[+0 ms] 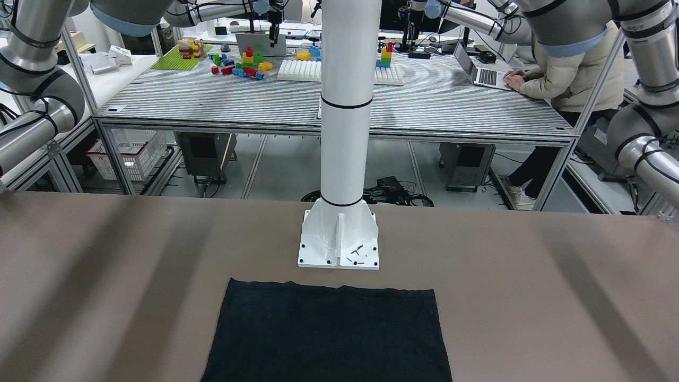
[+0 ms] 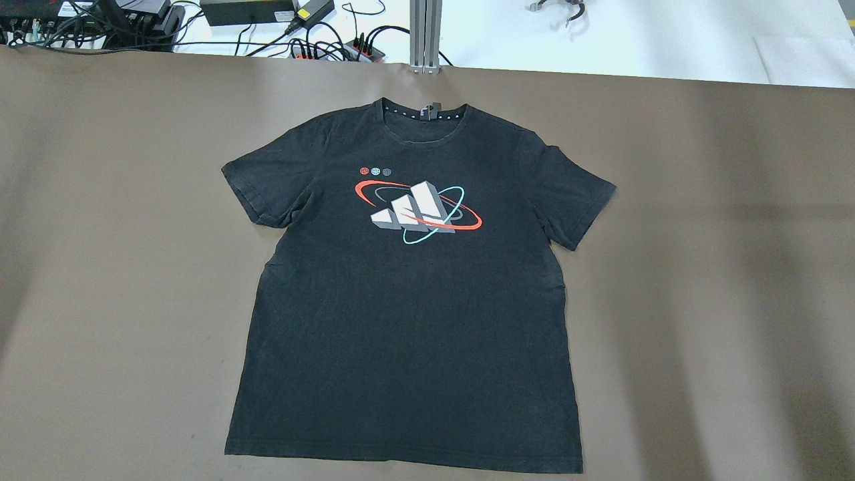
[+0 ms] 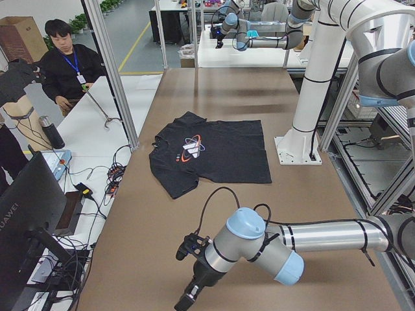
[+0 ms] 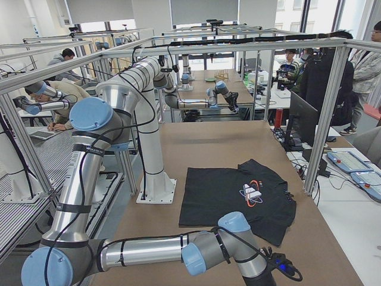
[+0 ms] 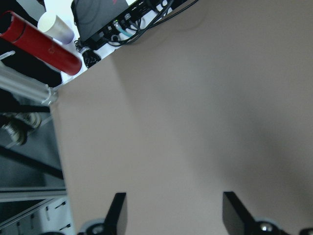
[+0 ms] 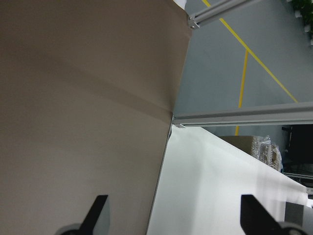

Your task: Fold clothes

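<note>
One black T-shirt (image 2: pixel 407 314) lies flat, print up, at the middle of the table (image 2: pixel 701 267). Its hem is just short of the white pillar (image 1: pixel 347 132) and its collar points away from the robot. Left gripper (image 5: pixel 173 196) and right gripper (image 6: pixel 173 198): fingers spread, holding nothing, over bare table well apart from the shirt. We judge the first fold wants shoulder and hem pinched on one side and carried across evenly. Chest print (image 2: pixel 417 207): three slanted bars, Adidas-like, no lettering legible. Monitor (image 3: pixel 29 207) back reads HUAWEI.

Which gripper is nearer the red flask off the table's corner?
Left. The left gripper hangs over the table corner beside the red flask; the right gripper is at the table's far end, beyond the T-shirt.
</note>
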`<state>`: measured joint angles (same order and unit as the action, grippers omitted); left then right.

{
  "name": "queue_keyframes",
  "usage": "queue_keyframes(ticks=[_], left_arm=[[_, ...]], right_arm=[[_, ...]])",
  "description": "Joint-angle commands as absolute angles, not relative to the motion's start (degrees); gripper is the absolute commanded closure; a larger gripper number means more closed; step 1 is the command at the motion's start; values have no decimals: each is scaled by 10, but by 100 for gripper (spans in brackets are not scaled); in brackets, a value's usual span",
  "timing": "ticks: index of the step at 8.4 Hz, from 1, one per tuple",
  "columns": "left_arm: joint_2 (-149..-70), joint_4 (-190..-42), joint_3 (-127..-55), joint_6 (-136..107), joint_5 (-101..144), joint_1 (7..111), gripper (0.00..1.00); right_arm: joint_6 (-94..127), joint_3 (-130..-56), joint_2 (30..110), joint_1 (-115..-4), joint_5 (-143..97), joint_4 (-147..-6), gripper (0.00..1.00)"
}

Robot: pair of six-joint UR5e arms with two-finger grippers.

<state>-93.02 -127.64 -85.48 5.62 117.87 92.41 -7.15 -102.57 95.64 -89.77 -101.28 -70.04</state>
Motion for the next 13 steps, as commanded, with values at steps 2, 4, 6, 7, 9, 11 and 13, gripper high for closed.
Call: queue_keyframes(ticks=[2,4,6,7,9,11,13], left_arm=[[-1057,-1280,-776,-116,1209,805,26],[-1096,-1292,-778,-243,1208,733,26],[-1156,-1299,-760,-355,1204,654,26],[-1184,-1299,-751,-402,1202,621,27],[-1241,-1320,-681,-418,1201,586,28],[-1275,-1367,-602,-419,1171,566,29],[-1272,-1368,-592,-414,1170,564,30]], right_arm=[[191,-998,868,-775,-1078,-698,6],[355,-997,820,-665,-1074,-693,6],[459,-970,762,-587,-1070,-690,6],[471,-968,755,-584,-1070,-689,6],[471,-968,752,-576,-1071,-689,6],[471,-967,752,-569,-1071,-688,6],[471,-968,752,-564,-1070,-688,6]])
